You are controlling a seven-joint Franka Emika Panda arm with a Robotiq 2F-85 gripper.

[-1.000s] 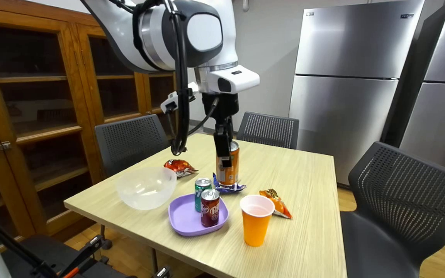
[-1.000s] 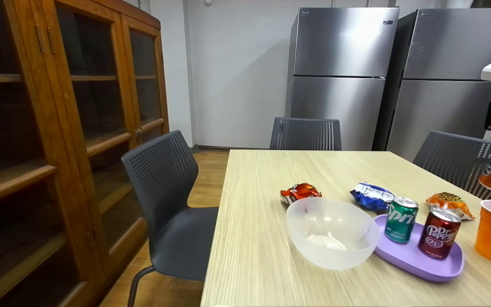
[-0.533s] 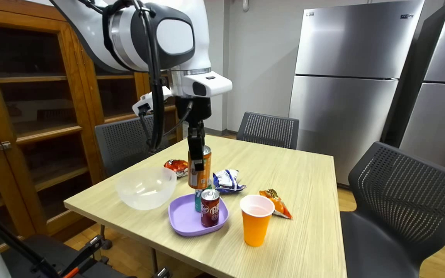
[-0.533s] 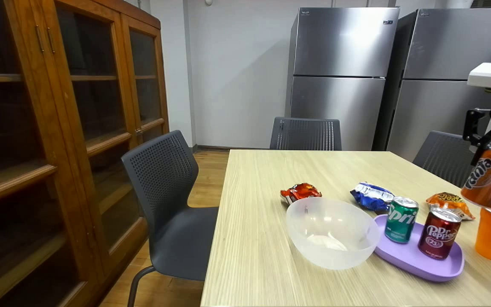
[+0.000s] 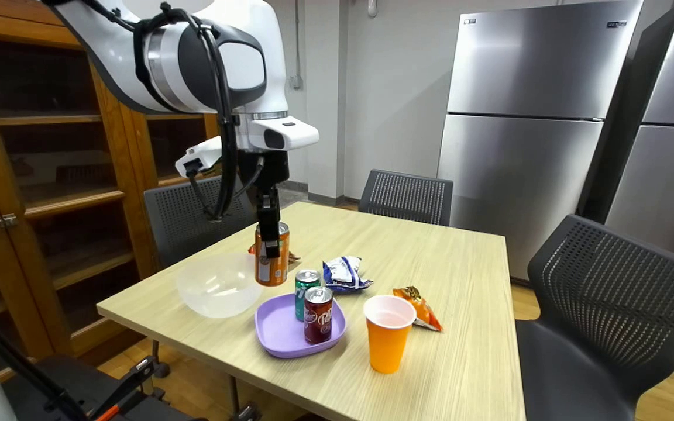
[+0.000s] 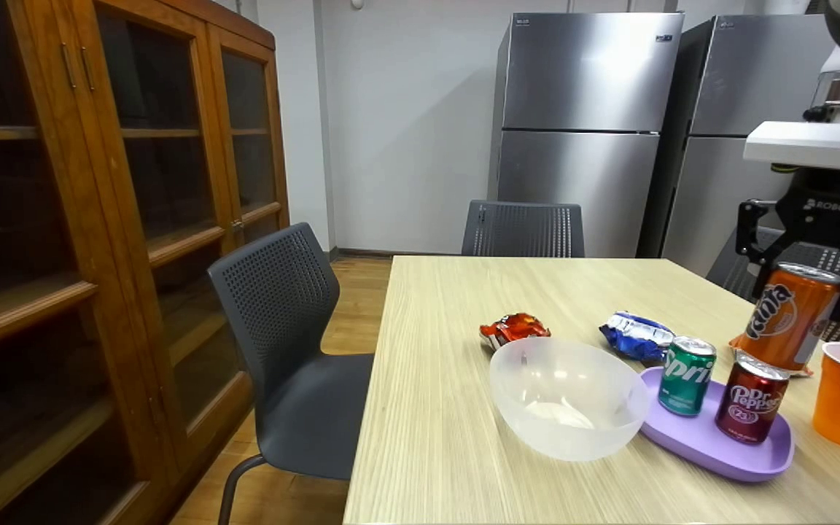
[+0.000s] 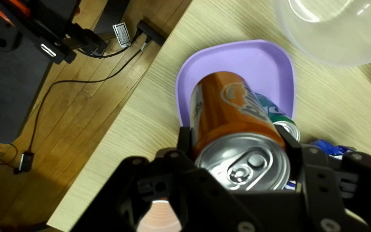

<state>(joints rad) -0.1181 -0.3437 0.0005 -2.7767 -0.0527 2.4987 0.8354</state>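
The gripper (image 6: 799,297) grasps a smooth, cylindrical orange can (image 7: 225,104), its black jaws closed against the metal sides, in the air above the pale, wood-grained table (image 6: 434,379). Nearby are a round-cornered purple plate (image 5: 278,339) bearing a green can (image 5: 305,284) and a dark-red can (image 5: 318,321), a frosted, rounded bowl (image 5: 214,286) and a crinkled blue bag (image 6: 633,339). Compared with half a second ago, in an exterior view, the orange can now overlaps the bowl's edge rather than the green can.

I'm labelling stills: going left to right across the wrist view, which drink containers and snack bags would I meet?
Orange plastic cup → orange Fanta can → green Sprite can → blue-and-white snack bag
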